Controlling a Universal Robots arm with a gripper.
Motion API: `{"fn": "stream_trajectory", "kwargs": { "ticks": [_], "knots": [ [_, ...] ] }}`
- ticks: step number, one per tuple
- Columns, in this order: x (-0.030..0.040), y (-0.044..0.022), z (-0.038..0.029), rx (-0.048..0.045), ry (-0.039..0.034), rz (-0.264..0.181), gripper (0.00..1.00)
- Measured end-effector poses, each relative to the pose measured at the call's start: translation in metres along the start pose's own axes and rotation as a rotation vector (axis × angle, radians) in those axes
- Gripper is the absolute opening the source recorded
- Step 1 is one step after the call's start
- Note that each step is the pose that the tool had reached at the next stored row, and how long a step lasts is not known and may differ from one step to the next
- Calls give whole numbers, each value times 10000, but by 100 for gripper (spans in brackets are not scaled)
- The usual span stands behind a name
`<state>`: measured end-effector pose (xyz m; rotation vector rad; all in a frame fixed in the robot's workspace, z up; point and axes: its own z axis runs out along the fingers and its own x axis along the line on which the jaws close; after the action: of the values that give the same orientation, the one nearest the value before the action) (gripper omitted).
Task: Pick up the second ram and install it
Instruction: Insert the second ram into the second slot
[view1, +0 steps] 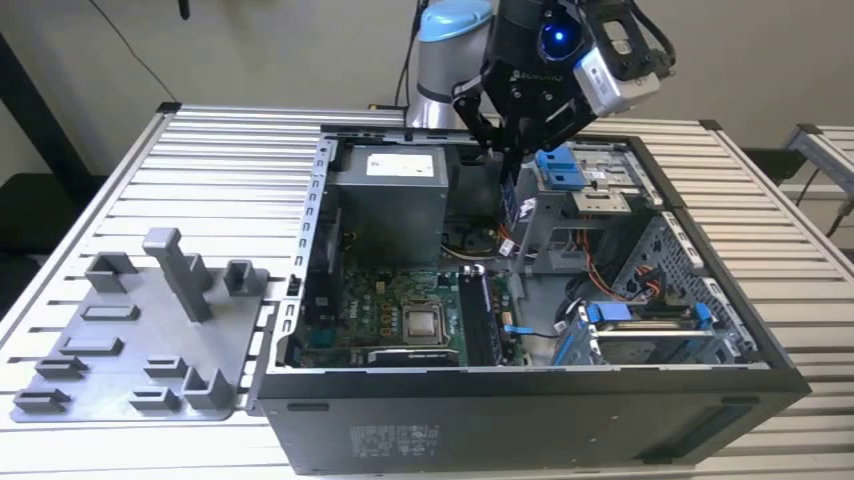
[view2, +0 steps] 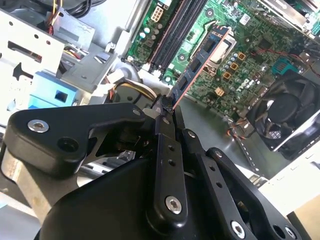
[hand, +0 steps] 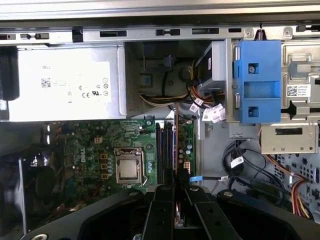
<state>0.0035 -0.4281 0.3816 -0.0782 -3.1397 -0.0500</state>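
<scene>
1. Gripper (view2: 168, 111) is closed tight on the second ram (view2: 197, 67). The fingers pinch its flat faces at one end, with no gap showing.
2. The ram's long axis carries straight on from the fingertips. Its free end points away from the gripper, down towards the motherboard (hand: 100, 140). In the exterior view it reads as a narrow, near-upright strip under the fingertips.
3. Position: in the air over the open computer case (view1: 534, 372), above its far end near the power supply (view1: 387, 195). It touches nothing but the fingers.
4. Key relation: the memory slots (hand: 164, 150) sit below the ram and apart from it. In the first wrist view its thin edge runs parallel to the slots, just beside them. Not seated, by my read.
5. Grey holder tray (view1: 140, 335) lies outside the case on the exterior view's left, well apart from the arm.
</scene>
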Motion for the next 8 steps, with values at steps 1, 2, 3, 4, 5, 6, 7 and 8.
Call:
{"fn": "stream_trajectory", "kwargs": {
  "ticks": [1, 2, 3, 4, 5, 6, 7, 8],
  "knots": [
    [0, 0, 4, -1, 0, 0, 14],
    [0, 0, 8, 0, 0, 1, 14],
    [0, -1, 12, 1, 1, 1, 14],
    [0, -1, 17, 1, 1, 0, 14],
    [0, -1, 22, 2, 1, 1, 14],
    [0, -1, 26, 3, 1, 0, 14],
    [0, -1, 30, 3, 0, 1, 14],
    [0, -1, 34, 4, 0, 0, 14]
  ]
}}
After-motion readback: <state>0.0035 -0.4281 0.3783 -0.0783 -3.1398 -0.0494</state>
